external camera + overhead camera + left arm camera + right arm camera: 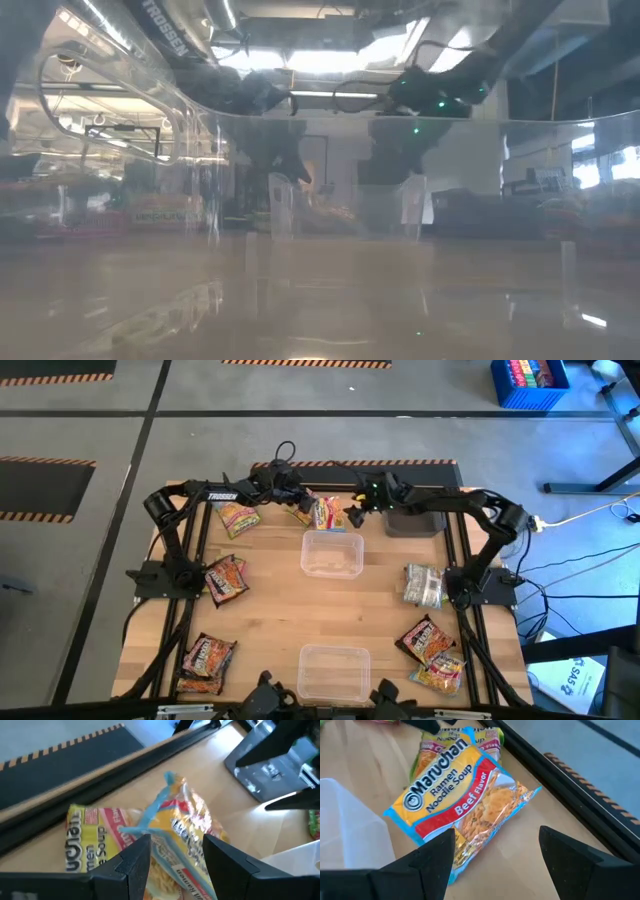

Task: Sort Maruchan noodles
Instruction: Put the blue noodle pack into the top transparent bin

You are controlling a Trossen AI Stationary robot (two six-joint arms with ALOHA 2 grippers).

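Two noodle packets lie at the table's far middle. One is blue-edged, orange and red (460, 795), a Beef Flavor kind. It lies partly over a yellow-green packet (90, 840), which rests flat on the wood. My left gripper (175, 855) reaches in from the left (300, 502) and is part open over the blue-edged packet. My right gripper (495, 862) comes from the right (353, 515). It stands open just short of that packet's other end, and I cannot see it touching anything. My left gripper holds its two fingers apart over the blue-edged packet (172, 842), at the end nearest to it. The fingers slant down from the table's left. The packet sits tilted, one end (171, 777) resting on the wood. Whether its underside rests on the yellow-green packet, I cannot tell.
A clear tub (332, 553) stands mid-table and another (333, 672) at the near edge. A dark grey tray (413, 520) sits far right. More packets lie at the left (237, 517) (225, 578) (205, 657) and at the right (423, 585) (430, 650).
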